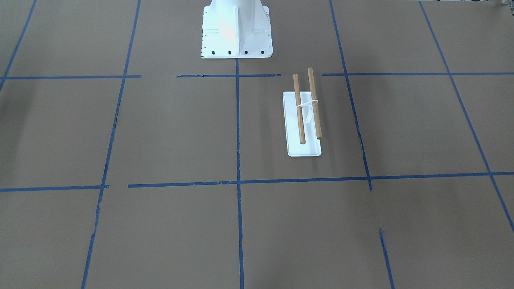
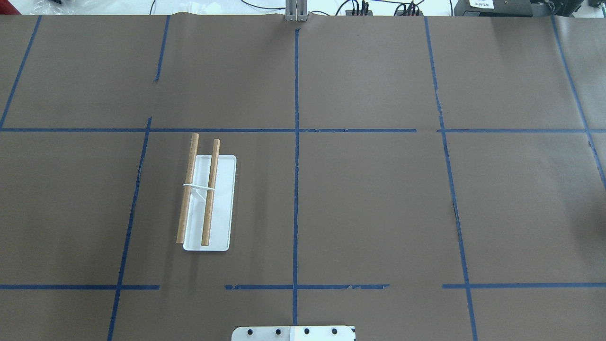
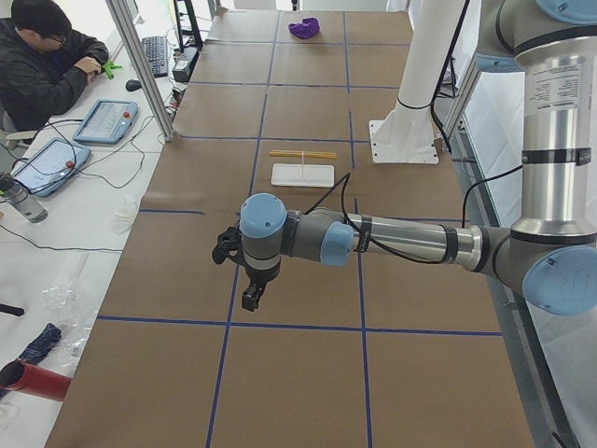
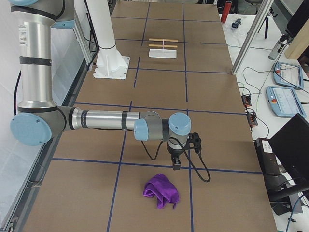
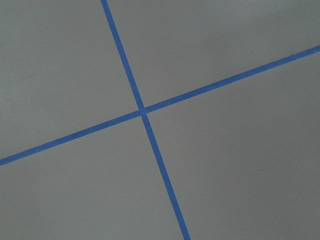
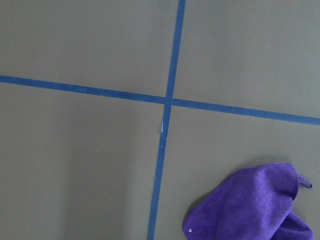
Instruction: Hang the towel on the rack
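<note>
The rack point(image 1: 303, 120) stands on the brown table, with a flat white base and two wooden rods side by side; it also shows in the overhead view point(image 2: 208, 199). The purple towel point(image 4: 161, 191) lies crumpled on the table at the robot's right end, far from the rack. The right wrist view shows it at the lower right point(image 6: 255, 205), with its loop tag. My right gripper point(image 4: 176, 166) hangs well above the table, close beside the towel. My left gripper point(image 3: 250, 301) hangs over the table's left end. I cannot tell whether either is open or shut.
The white robot pedestal point(image 1: 236, 32) is bolted behind the rack. Blue tape lines point(image 2: 296, 142) grid the table. An operator point(image 3: 47, 65) sits at a side table with tablets point(image 3: 103, 121). A second side table with tablets point(image 4: 287, 96) stands at the other end.
</note>
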### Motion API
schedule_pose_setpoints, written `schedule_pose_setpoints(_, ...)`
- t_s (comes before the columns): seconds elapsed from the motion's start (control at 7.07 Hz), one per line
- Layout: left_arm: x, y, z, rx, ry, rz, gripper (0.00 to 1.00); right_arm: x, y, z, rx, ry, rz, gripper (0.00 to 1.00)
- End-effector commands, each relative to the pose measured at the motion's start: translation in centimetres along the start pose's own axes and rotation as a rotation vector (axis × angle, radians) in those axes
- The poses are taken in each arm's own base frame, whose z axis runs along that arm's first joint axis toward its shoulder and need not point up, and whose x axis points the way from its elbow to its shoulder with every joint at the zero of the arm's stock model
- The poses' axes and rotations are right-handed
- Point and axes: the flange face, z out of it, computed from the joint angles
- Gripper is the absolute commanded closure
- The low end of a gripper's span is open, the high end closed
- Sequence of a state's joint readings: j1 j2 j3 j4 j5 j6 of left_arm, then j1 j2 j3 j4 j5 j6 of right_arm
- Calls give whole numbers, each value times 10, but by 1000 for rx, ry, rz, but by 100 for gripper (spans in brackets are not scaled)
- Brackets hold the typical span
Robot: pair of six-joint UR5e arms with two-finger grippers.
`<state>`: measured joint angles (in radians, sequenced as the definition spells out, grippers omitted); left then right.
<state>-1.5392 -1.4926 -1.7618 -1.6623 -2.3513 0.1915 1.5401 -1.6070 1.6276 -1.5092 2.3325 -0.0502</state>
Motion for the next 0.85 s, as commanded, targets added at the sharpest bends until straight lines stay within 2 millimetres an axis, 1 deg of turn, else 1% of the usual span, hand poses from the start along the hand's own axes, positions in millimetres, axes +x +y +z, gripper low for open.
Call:
schedule_pose_setpoints(0.0,12,-28,-16,51,0,46,0,-24,4,-21,44,-34,-23,0)
schedule_pose_setpoints(0.14,16,-41,-23,100,-15,91,0,-35,22,-32,95,-31,-70,0)
schedule_pose_setpoints(0.28,18,-47,-26,162,-25,154,0,-44,20,-35,129,-31,-119,0)
schedule_pose_setpoints(0.42,15,-46,-22,184,-29,176,0,-39,37,-31,136,-20,-149,0)
schedule_pose_setpoints(0.57,12,-51,-20,184,-25,178,0,-23,63,-4,89,66,-215,0)
schedule_pose_setpoints(0.71,12,-52,-20,184,-24,179,0,-11,69,17,38,117,-274,0)
